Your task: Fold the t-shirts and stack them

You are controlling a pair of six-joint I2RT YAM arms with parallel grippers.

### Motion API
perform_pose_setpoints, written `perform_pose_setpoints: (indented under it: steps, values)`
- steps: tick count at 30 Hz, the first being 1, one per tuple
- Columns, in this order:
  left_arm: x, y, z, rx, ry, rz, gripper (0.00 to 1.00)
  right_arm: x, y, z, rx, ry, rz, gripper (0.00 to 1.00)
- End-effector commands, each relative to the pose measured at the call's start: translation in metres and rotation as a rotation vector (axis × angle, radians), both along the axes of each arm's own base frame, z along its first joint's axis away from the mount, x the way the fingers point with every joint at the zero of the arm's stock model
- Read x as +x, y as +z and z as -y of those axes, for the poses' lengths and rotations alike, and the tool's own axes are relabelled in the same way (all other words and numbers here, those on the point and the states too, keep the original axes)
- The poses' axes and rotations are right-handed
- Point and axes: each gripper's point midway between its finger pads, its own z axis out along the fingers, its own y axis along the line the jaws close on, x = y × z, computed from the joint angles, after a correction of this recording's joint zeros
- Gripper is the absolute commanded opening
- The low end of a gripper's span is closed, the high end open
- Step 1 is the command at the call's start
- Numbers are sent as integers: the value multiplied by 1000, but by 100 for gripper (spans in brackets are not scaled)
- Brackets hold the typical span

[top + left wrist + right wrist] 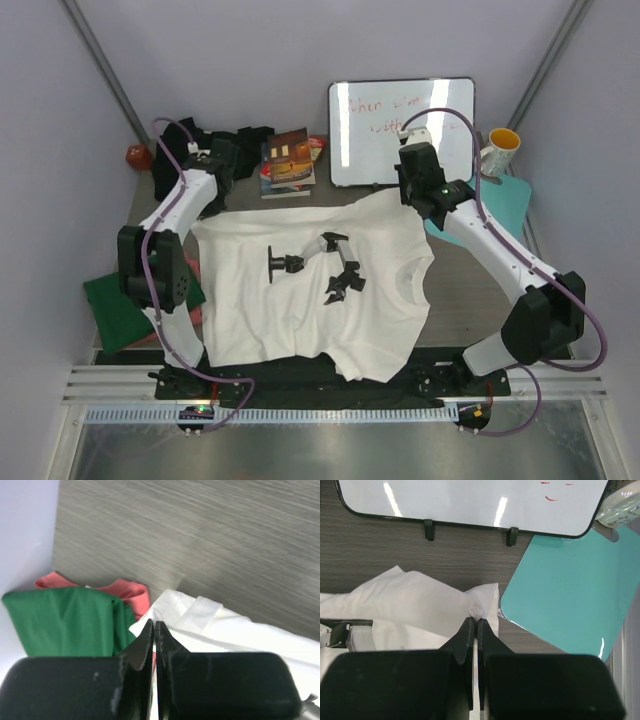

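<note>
Left gripper (pixel 154 624): nearest my left wrist camera. I see its two black fingers pressed flat together with no gap. Their tips sit right at the edge of the white cloth, and I cannot tell whether any cloth is caught between them.
Right gripper (pixel 474 621): fingers together, pinching a small pucker of white cloth at their tips.
White t-shirt (pixel 250 320): spread flat across the middle of the table between my two arms, with black printed marks (pixel 343 282) on the chest. One folded corner lies just right of the left fingertips. A sleeve bunches up at the right fingertips and spreads away to their left.
Dark green t-shirt (pixel 65 620): folded just left of the left fingers.
Salmon pink t-shirt (pixel 132 592): peeks out beyond the green one, left of the left fingertips and beside the white corner.
Black t-shirts (pixel 252 135): heaped at the far left of the table, around the left wrist.
Teal mat (pixel 570 585): flat, just right of the right fingertips. The white cloth's edge is beside its corner.
Whiteboard (pixel 470 500): standing beyond the right fingers, with red writing on it.
Books (pixel 288 162): stacked between the black heap and the whiteboard.
Mug (pixel 500 148): at the far end of the mat.
Table (pixel 200 540): grey wood grain beyond the left fingers.
</note>
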Motion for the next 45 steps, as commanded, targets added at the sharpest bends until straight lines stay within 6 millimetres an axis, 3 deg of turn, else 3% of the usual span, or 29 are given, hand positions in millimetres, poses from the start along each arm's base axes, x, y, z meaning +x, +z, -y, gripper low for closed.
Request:
perform_pose_setpoints:
  steps: [1,6,14,35,42,45]
  values:
    - [-9,33,-13,60,47,94,0,-11,23,14,-2,-52,61,1]
    - [-15,27,-11,72,31,37,0,-21,5,13,-28,-36,-41,1]
    - [-16,-18,6,77,-20,-157,0,-32,-19,10,-63,-11,-163,1]
    - [-48,-70,14,59,-10,-354,0,-62,-65,-3,-69,17,-350,1]
    - [-54,-90,13,74,-9,-426,0,-74,-83,2,-88,6,-397,1]
    - [-52,-84,8,103,14,-397,0,-74,-80,14,-122,-40,-371,1]
